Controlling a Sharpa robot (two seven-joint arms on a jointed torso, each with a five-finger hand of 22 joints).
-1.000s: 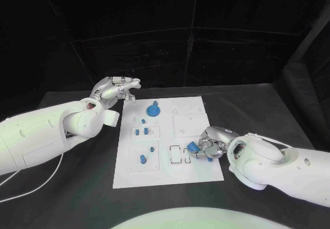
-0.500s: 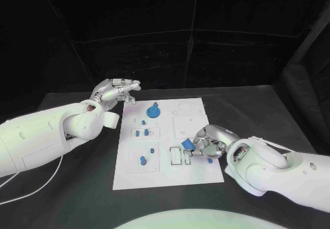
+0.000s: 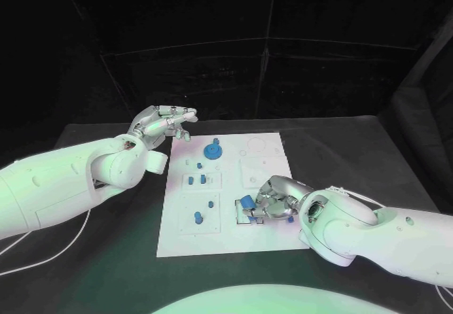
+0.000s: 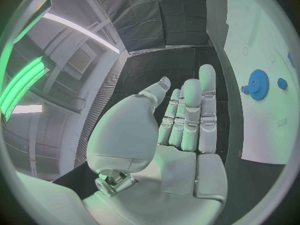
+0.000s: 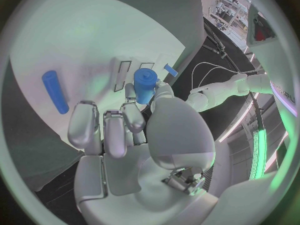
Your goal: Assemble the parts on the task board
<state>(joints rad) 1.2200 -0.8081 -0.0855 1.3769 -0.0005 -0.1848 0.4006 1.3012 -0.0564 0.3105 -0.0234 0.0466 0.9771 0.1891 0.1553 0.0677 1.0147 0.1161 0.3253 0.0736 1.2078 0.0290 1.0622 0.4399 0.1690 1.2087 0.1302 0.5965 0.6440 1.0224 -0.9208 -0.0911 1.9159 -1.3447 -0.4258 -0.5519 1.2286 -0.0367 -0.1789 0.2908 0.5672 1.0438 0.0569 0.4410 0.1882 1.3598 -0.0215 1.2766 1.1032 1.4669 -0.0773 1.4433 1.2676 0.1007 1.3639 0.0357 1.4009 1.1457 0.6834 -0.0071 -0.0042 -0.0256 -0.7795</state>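
The white task board (image 3: pixel 222 229) lies in the middle of the black table. My right hand (image 3: pixel 275 201) hovers low over the board's right half and pinches a short blue cylinder (image 3: pixel 247 201) (image 5: pixel 145 85) between thumb and finger. The cylinder sits just above the pair of narrow rectangular slots (image 3: pixel 247 214) (image 5: pixel 123 75). A blue rod (image 5: pixel 55 91) stands upright on the board's left part. My left hand (image 3: pixel 165 122) (image 4: pixel 187 125) is raised off the board's far left corner, fingers partly curled and close together, holding nothing. A blue gear (image 3: pixel 213 152) (image 4: pixel 257 84) stands on the far part of the board.
Small blue parts stand in the board's left column, one pair (image 3: pixel 196 178) mid-board and another piece (image 3: pixel 198 217) nearer me. A small blue piece (image 5: pixel 170 70) lies to the right of the slots. A white cable (image 3: pixel 42 252) trails on the table at the left.
My right hand has carried the blue cylinder leftward, from just right of the slots to above them. The left hand has barely shifted.
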